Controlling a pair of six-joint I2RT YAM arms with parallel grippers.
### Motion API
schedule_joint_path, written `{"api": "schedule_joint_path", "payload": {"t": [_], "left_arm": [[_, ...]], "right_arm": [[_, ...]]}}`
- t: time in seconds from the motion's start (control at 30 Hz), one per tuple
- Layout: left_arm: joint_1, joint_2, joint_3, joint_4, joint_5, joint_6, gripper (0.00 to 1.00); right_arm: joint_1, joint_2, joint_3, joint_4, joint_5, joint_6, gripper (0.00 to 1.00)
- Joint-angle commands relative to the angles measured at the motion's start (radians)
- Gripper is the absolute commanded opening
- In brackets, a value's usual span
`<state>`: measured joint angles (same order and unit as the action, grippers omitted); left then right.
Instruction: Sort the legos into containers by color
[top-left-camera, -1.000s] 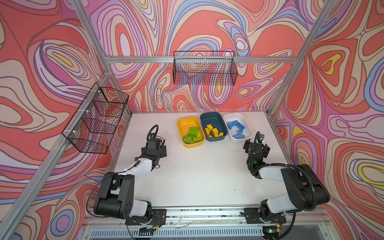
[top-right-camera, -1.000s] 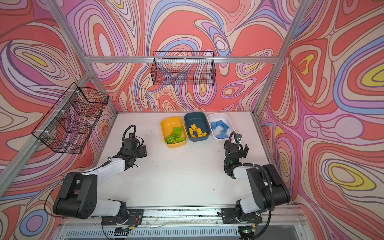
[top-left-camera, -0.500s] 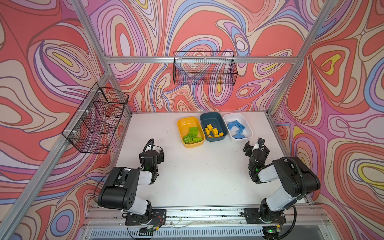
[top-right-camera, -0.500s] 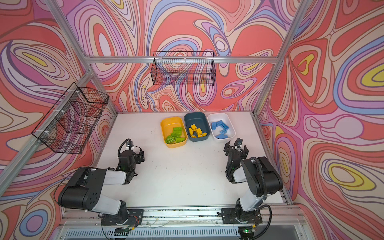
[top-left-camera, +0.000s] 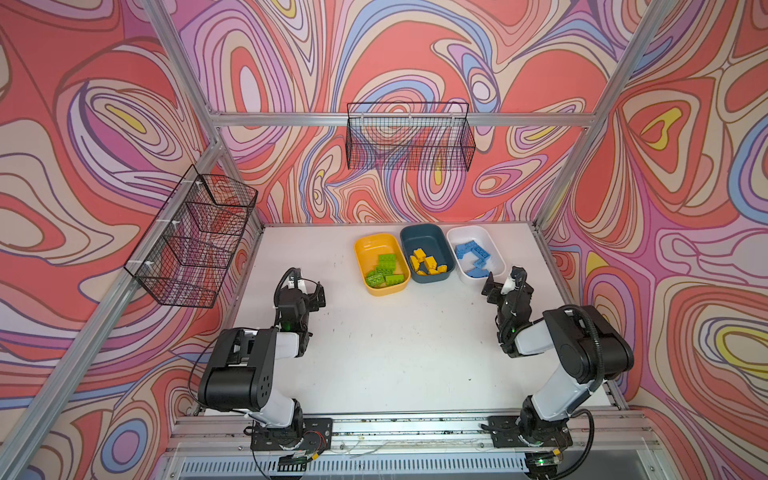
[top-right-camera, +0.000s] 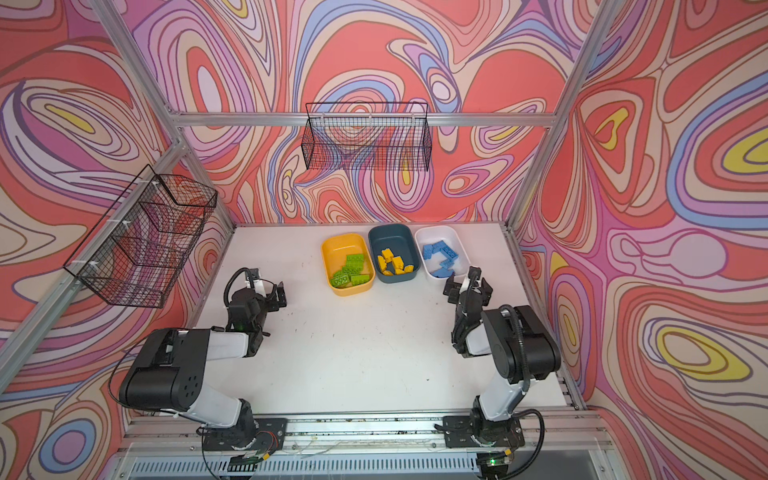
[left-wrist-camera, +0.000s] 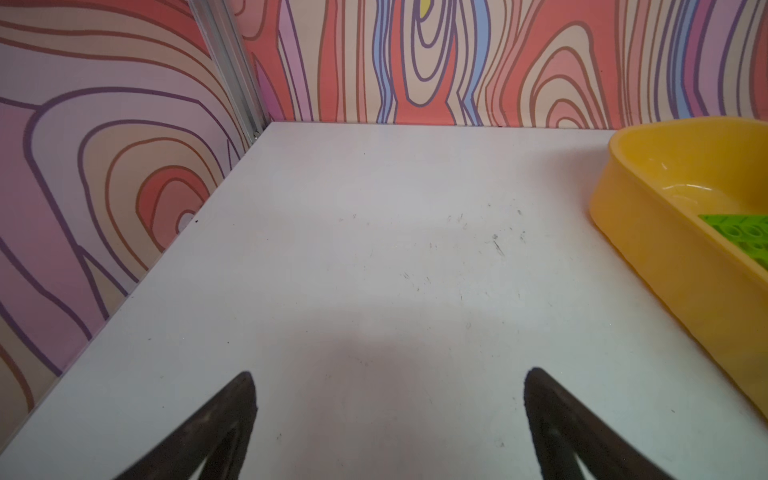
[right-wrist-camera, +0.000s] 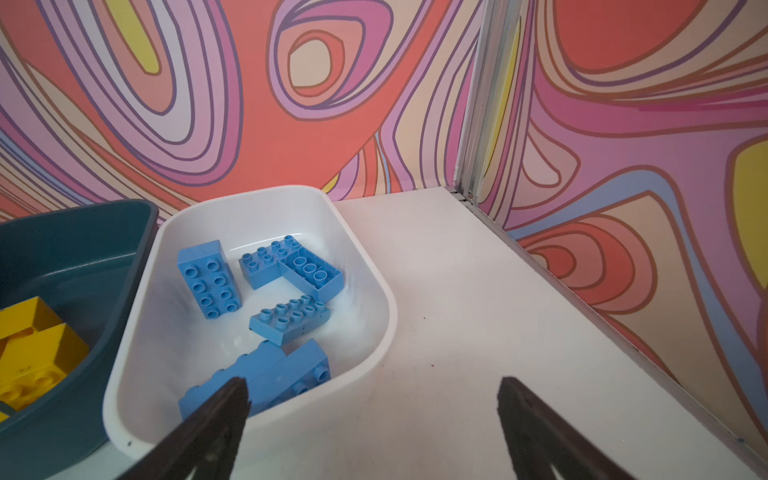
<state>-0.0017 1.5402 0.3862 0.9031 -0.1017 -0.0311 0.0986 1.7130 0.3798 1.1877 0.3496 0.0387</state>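
A: Why are the left fingers (left-wrist-camera: 216, 424) and right fingers (right-wrist-camera: 536, 424) standing spread, holding nothing?

B: Sorting is looking finished — near the worktop's (top-left-camera: 395, 353) back edge, studded green bricks (top-left-camera: 386, 266) are lying in the yellow tub (top-left-camera: 374, 247), yellow bricks (top-left-camera: 428, 264) in the teal tub (top-left-camera: 424, 237), blue bricks (right-wrist-camera: 210, 286) in the white tub (right-wrist-camera: 386, 307), all smooth round-cornered plastic.

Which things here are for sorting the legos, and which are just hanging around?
For the job: green legos in the yellow container; yellow legos in the dark blue container; blue legos in the white container.
Just there: wire basket on the back wall; wire basket on the left wall.
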Motion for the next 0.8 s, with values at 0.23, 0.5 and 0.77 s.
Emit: {"api": "schedule_joint_path", "payload": {"t": [0.23, 0.5, 0.77], "left_arm": [[0.000, -0.004, -0.016, -0.010, 0.035, -0.006, 1.00], [0.000, -0.003, -0.012, -0.012, 0.036, -0.006, 1.00], [-0.027, 0.003, 0.000, -0.025, 0.011, 0.020, 1.00]], "right_arm": [[-0.004, 0.000, -0.007, -0.014, -0.011, -0.005, 0.98], [-0.004, 0.002, -0.001, -0.030, -0.021, 0.001, 0.98], [-0.004, 0.002, 0.001, -0.033, -0.023, 0.001, 0.98]]}}
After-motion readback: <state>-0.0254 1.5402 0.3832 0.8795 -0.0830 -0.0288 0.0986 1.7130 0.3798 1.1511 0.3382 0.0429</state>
